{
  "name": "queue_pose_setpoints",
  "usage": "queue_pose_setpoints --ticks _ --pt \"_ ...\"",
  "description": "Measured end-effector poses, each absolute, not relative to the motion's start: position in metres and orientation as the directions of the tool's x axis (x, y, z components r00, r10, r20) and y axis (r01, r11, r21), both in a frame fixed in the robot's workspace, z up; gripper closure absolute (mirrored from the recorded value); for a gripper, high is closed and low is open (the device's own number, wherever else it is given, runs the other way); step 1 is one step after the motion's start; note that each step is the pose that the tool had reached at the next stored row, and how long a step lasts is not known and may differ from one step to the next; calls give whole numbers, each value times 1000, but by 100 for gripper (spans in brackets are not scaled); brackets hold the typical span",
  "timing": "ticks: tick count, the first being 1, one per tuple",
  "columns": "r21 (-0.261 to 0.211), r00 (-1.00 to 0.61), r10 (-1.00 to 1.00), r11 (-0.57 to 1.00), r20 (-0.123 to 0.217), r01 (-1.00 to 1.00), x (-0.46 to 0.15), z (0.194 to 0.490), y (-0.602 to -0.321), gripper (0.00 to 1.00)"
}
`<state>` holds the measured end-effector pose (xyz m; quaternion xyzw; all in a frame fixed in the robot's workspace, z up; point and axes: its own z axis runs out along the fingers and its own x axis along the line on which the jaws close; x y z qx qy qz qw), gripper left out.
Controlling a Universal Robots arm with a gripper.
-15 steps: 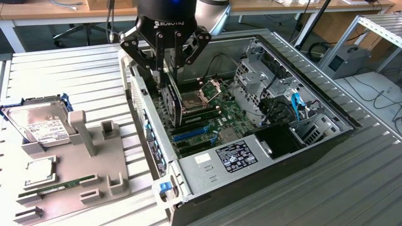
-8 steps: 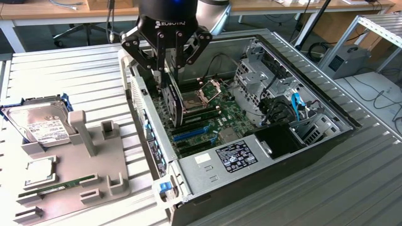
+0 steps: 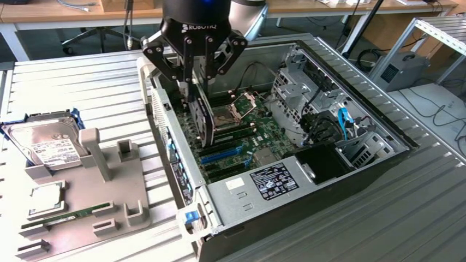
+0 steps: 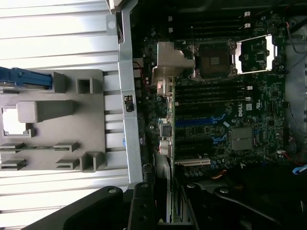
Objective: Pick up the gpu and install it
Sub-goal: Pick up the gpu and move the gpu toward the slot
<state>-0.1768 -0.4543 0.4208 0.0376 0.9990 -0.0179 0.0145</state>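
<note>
Hand [image 3: 196, 81] is half-closed, pinching the gpu [image 3: 202, 117] by its top edge; card hangs upright over the motherboard [image 3: 266, 134], presumably so it drops straight into a slot.

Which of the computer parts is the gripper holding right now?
The gpu, the dark card held upright in the gripper over the motherboard; the hard drive, processor and memory stick sit on the grey holder.

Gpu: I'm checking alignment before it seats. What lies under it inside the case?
Under the gpu, held on edge by the gripper, lies the green motherboard with blue slots. The gpu hides whatever sits directly beneath its lower edge.
</note>
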Motion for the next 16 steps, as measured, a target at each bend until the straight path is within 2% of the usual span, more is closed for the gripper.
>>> queue_pose_setpoints --ticks 16 --pt "-40 -997 75 996 -31 76 -172 421 -454 74"
